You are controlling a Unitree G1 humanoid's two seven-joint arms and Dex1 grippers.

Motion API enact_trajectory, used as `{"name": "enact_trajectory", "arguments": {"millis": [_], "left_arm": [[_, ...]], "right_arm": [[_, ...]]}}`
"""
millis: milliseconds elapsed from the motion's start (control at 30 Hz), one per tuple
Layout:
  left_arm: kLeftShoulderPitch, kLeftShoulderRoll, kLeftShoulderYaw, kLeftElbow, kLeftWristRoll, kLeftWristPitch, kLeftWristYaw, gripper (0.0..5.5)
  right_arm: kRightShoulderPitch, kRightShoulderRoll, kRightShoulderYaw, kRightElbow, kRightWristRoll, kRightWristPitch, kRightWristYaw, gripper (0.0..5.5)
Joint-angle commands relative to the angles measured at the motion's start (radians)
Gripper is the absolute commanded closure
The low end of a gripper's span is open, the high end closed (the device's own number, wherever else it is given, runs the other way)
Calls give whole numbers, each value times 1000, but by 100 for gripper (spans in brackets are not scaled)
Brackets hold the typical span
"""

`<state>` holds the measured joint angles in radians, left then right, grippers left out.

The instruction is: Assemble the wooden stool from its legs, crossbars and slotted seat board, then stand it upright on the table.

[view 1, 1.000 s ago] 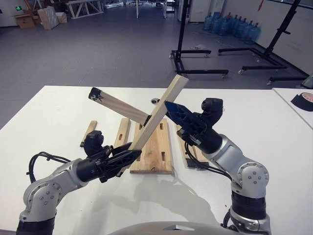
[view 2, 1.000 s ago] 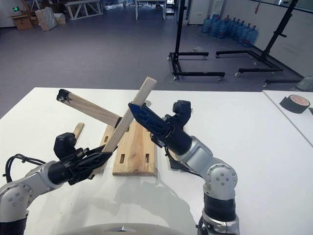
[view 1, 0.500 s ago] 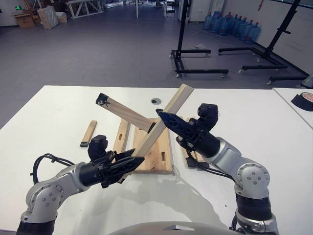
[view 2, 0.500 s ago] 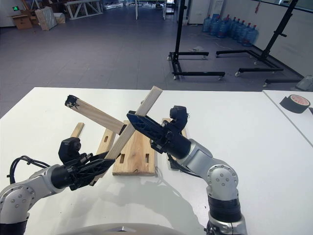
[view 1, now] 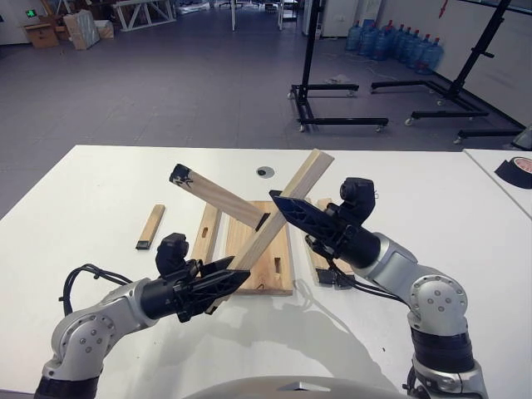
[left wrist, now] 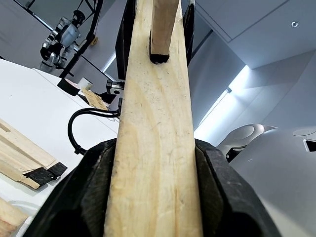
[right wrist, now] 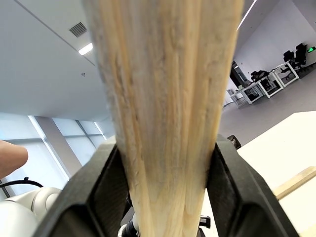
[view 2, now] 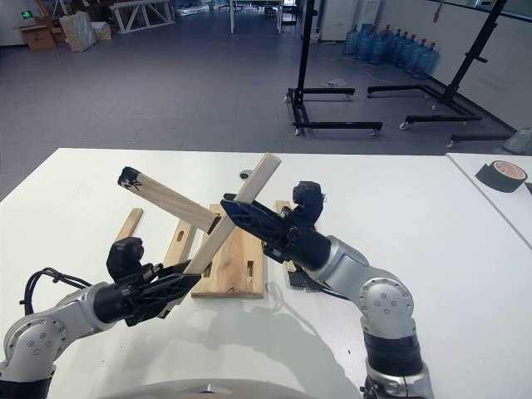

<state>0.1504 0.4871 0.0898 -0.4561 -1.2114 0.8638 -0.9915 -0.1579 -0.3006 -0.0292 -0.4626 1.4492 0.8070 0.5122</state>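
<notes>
My left gripper (view 1: 231, 273) is shut on the lower end of a slotted wooden leg (view 1: 287, 195), which slants up and to the right above the table. A crossbar (view 1: 218, 194) with a black-marked end passes into the leg's slot (left wrist: 160, 30). My right gripper (view 1: 279, 205) is shut on the upper part of the leg. The slotted seat board (view 1: 274, 259) lies flat on the table under both pieces. In the wrist views the wood sits tight between each gripper's fingers (left wrist: 94, 197) (right wrist: 98, 197).
A second slotted leg (view 1: 207, 232) and a short crossbar (view 1: 150, 226) lie left of the seat board. More wooden parts (view 1: 320, 264) lie under my right arm. A black tape roll (view 1: 515, 170) rests on the neighbouring table at far right.
Both arms have shifted right and lowered the joined pieces a little. The crossbar's black end has dropped and moved right, and the leg leans at a flatter angle.
</notes>
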Motion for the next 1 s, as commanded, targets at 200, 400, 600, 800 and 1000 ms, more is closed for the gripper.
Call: {"name": "enact_trajectory", "arguments": {"millis": [200, 400, 600, 800, 1000], "left_arm": [[-16, -40, 15, 78, 13, -29, 64, 234], [8, -48, 52, 129, 29, -50, 104, 152], [20, -17, 62, 146, 80, -63, 80, 54], [12, 5, -34, 149, 238, -105, 54, 49], [0, 26, -76, 154, 309, -119, 21, 49]], "right_arm": [[-64, -29, -34, 15, -90, -51, 80, 347], [-123, -114, -102, 75, -169, -87, 190, 347], [-292, -216, -107, 371, -501, -251, 291, 347], [-361, -96, 65, 564, -912, -648, 336, 347], [-411, -58, 131, 817, -1081, -925, 499, 347]]}}
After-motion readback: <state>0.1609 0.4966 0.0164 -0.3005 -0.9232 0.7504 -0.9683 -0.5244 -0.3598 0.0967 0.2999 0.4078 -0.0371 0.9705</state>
